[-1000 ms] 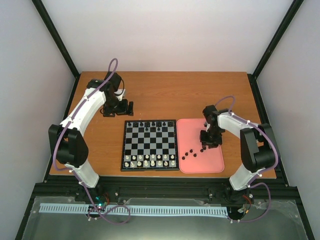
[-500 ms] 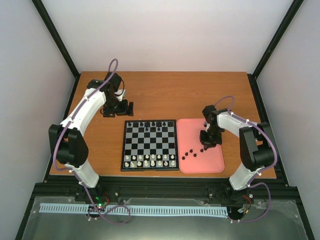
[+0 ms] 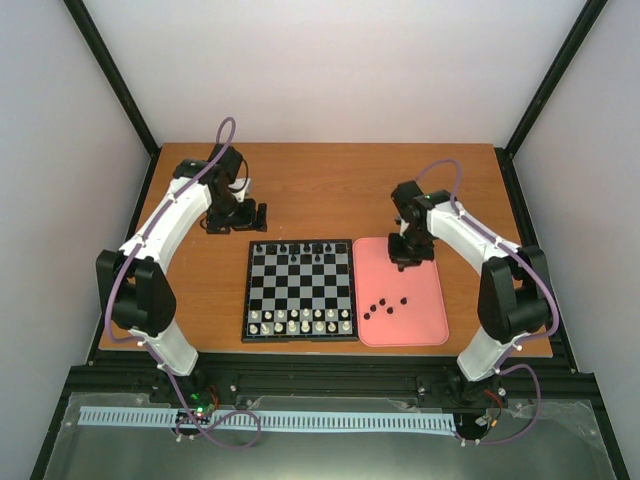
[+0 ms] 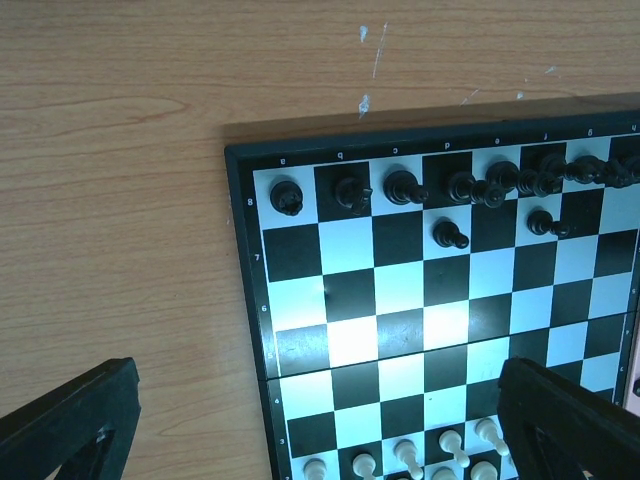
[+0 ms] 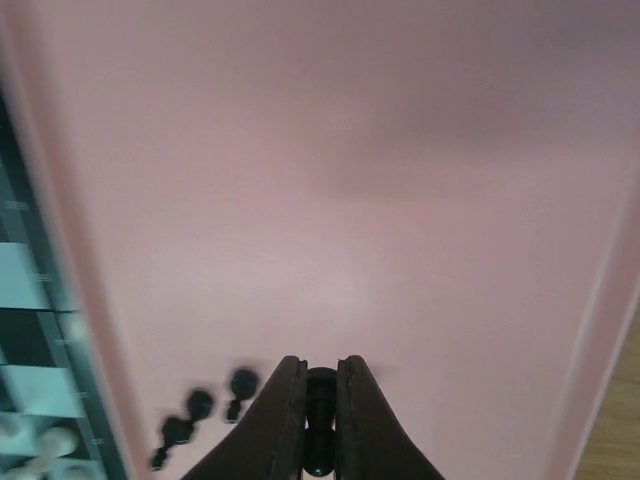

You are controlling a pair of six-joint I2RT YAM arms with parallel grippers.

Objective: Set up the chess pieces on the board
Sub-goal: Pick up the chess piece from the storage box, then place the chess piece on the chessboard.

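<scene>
The board lies mid-table, with black chess pieces along its far row and white pieces along the near rows. Two black pawns stand one row in. My right gripper hovers over the far edge of the pink tray, shut on a black chess piece. Several loose black pieces lie on the tray, and some show in the right wrist view. My left gripper is open and empty, left of the board's far corner.
The pink tray sits right of the board, touching it. Brown table extends behind both. Black frame posts stand at the table's edges.
My right gripper has lifted from the tray's loose pieces and moved toward the far edge of the tray with a black piece in it. The left arm has stayed put.
</scene>
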